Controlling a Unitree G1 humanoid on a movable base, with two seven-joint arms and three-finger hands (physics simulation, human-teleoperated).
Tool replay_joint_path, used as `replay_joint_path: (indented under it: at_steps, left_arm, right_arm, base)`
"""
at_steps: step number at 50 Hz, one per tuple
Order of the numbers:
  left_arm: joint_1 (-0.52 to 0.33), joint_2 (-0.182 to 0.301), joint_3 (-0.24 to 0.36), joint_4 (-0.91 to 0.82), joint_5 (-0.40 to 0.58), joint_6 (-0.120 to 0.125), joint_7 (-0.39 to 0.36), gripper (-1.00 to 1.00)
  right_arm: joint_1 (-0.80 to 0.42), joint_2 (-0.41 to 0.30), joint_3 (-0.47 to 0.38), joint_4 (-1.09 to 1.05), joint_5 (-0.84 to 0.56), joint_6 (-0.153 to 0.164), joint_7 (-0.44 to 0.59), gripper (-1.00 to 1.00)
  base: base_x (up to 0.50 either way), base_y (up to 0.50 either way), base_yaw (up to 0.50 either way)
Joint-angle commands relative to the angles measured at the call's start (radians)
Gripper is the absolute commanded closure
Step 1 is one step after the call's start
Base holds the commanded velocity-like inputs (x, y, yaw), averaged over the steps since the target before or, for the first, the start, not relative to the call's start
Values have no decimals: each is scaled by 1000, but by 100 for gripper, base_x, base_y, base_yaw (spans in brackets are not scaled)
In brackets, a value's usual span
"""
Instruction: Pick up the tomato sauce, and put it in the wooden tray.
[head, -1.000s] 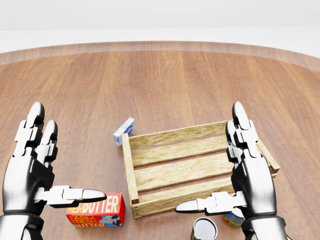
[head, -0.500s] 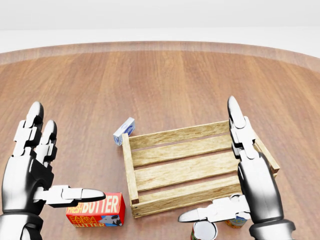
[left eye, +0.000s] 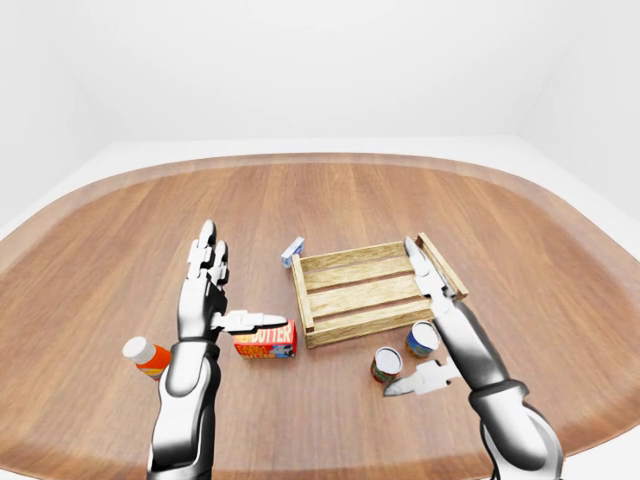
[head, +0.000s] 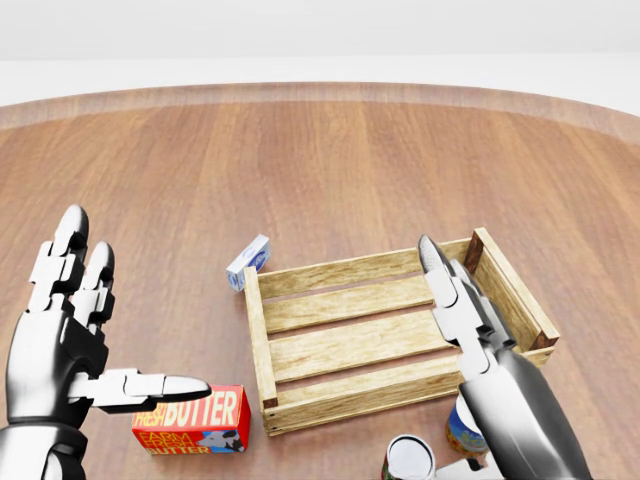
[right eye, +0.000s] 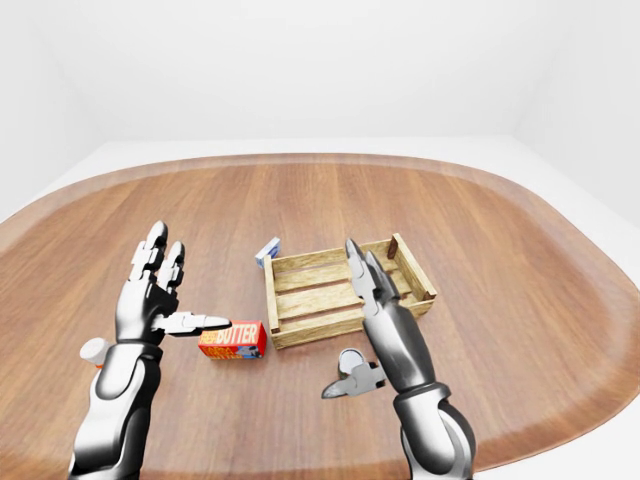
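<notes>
The left-eye and head views showed both cans low right of centre: the tomato sauce and a blue-labelled can, just below the wooden tray. The right hand, fingers spread, hung beside them; the left hand likewise splayed above the butter box

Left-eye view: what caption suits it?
Robot's open right hand reaches toward two cans beside an empty wooden tray.

Butter box left of wooden tray — two cans below it

Bright, even, sharp renders; soft shadows, no glare.
</notes>
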Motion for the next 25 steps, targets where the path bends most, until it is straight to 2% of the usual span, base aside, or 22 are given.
replay_joint_path:
  at_steps: [1, 12, 25]
  left_arm:
    - [-1, 2, 3, -1, -1, 0, 1, -100]
    - [-2, 1, 1, 15, 3, 0, 1, -100]
    - [-4, 2, 0, 18, 3, 0, 3, -100]
  right_arm:
    - [95, -6, 42, -90, -114, 0, 77, -100]
    - [164, -29, 87, -124, -164, 0, 94, -100]
    - [201, -72, 151, -69, -230, 0, 41, -100]
  base:
    - [0, 0, 0]
    - [0, 0, 0]
    - [0, 0, 0]
